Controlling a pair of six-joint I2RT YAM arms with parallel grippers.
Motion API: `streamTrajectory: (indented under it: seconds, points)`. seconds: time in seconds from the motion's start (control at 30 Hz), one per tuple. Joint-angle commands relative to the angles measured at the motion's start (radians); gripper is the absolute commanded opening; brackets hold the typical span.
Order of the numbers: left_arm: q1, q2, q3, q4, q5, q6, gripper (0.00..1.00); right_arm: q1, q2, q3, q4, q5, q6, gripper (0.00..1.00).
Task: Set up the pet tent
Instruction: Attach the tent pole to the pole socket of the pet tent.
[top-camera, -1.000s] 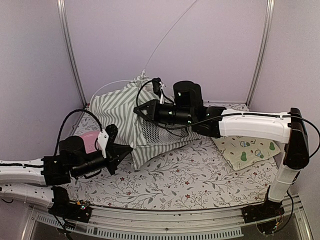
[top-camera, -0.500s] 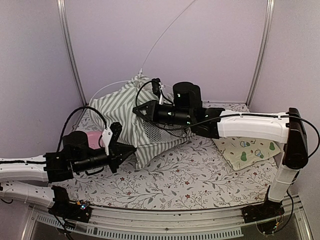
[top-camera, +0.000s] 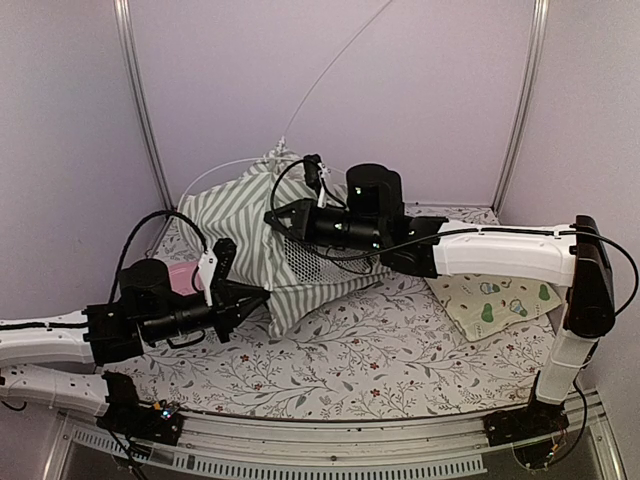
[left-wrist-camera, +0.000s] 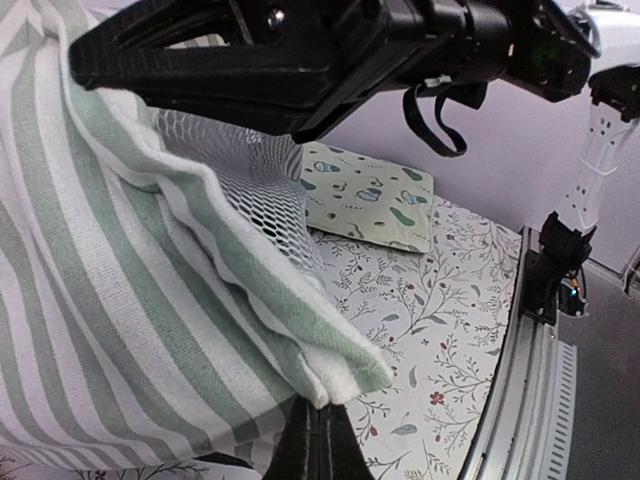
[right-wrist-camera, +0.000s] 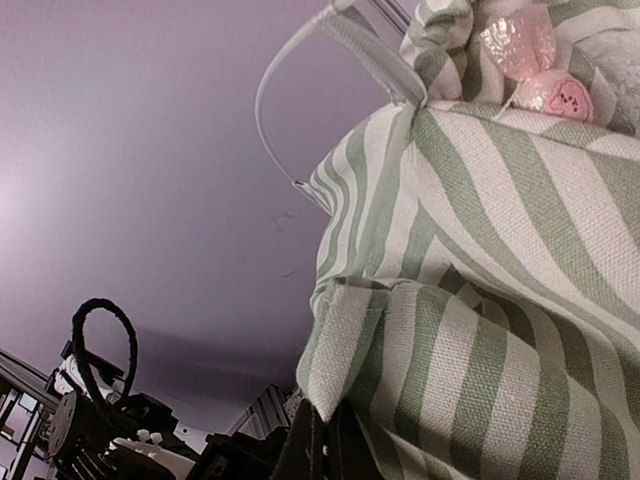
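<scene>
Looks like we're at the pull-the-fabric-open stage: the pet tent (top-camera: 235, 225) is a slumped striped heap toward the back left of the worktop (top-camera: 400, 350), nowhere near standing, with its thin white poles (right-wrist-camera: 370, 55) poking out of the top and one arcing up toward the back wall. The left hand (top-camera: 262, 296) is pinched fully closed on the lower front hem, and the right hand (top-camera: 272, 217) is clamped tight on a fold higher up, just above the mesh window (top-camera: 305, 262). So both have cloth, one low and one high. My guess for the next move: open the right grip and take hold anew, going slowly so the thin hem doesn't slip out, and watch those poles, since they look free to whip or snag. The avocado mat (top-camera: 495, 300) sits well off to the right
</scene>
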Motion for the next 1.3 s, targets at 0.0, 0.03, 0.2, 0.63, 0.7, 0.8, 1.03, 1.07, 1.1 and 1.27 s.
streamTrajectory:
  seconds: [0.0,0.03,0.2,0.63,0.7,0.8,1.03,1.07,1.1,1.27]
  points:
    - [0.022,-0.028,0.037,0.109,0.11,-0.065,0.0,-0.019,0.012,-0.028,0.075,0.11,-0.052,0.0]
    - [0.023,-0.024,0.043,0.108,0.112,-0.071,0.0,-0.016,0.013,-0.032,0.08,0.109,-0.047,0.0]
    - [0.043,-0.007,0.066,0.103,0.12,-0.101,0.0,0.013,0.018,-0.05,0.112,0.11,-0.034,0.0]
    - [0.13,0.004,0.071,0.072,0.043,-0.157,0.0,0.041,0.001,-0.085,0.096,0.064,-0.026,0.0]
    - [0.145,0.016,0.07,0.075,0.029,-0.155,0.0,0.039,-0.016,-0.115,0.094,0.058,-0.032,0.0]
    - [0.162,0.037,0.065,0.092,0.032,-0.146,0.0,0.039,-0.044,-0.143,0.073,0.048,-0.055,0.0]
    - [0.163,0.076,0.018,0.157,0.095,-0.106,0.0,0.036,-0.122,-0.159,-0.032,0.058,-0.12,0.32]
    - [0.161,0.081,0.012,0.162,0.099,-0.102,0.0,0.033,-0.133,-0.159,-0.049,0.06,-0.126,0.37]
    - [0.162,0.084,0.008,0.166,0.106,-0.098,0.0,0.028,-0.145,-0.162,-0.063,0.058,-0.13,0.41]
    - [0.163,0.105,0.002,0.171,0.116,-0.086,0.0,0.003,-0.214,-0.201,-0.119,0.02,-0.113,0.53]
